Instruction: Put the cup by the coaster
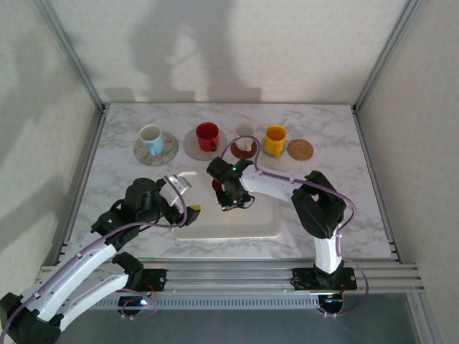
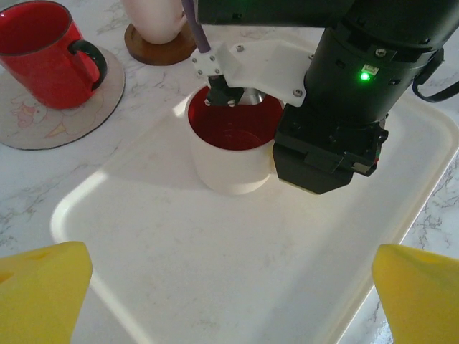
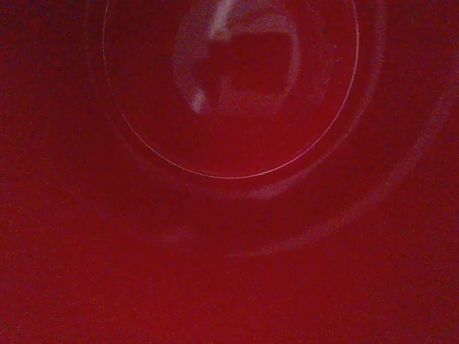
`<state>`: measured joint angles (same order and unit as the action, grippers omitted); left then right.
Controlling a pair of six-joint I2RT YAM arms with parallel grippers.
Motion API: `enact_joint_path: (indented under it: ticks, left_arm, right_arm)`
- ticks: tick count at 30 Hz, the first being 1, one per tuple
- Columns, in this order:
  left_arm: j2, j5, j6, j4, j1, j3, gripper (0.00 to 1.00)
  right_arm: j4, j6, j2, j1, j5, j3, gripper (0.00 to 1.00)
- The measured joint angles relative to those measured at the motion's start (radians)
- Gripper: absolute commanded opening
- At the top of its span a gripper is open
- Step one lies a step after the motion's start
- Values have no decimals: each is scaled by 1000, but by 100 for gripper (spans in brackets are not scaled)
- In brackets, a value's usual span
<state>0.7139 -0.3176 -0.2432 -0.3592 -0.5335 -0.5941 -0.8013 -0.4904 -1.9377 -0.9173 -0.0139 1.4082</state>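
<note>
A white cup with a red inside [image 2: 233, 147] stands on the white tray [image 2: 179, 272], toward its far left corner. My right gripper [image 1: 228, 193] is at the cup's near right side, with its dark fingers outside the cup's wall. The right wrist view looks down into the cup's red inside [image 3: 229, 93], so the jaws' gap is hidden. An empty cork coaster [image 1: 300, 149] lies at the back right of the table. My left gripper [image 2: 229, 287] hovers open over the tray's near left part, yellow fingertips wide apart, nothing between them.
Along the back stand a white-and-blue cup [image 1: 150, 137] on a patterned coaster, a red mug [image 1: 207, 135] on a round mat, a pale cup [image 1: 244, 133] on a brown coaster, and a yellow mug [image 1: 275, 140] next to the cork coaster. Metal frame posts flank the table.
</note>
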Motion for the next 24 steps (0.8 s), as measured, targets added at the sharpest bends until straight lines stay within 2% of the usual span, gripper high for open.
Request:
enact_joint_path:
  ticks: [19, 24]
  left_arm:
    - [-2, 0, 11, 4, 1, 3, 100]
    - [-2, 1, 11, 3, 1, 2, 100]
  right_arm:
    - [-15, 8, 0, -4, 21, 6, 11]
    - [-38, 8, 6, -4, 21, 10, 4]
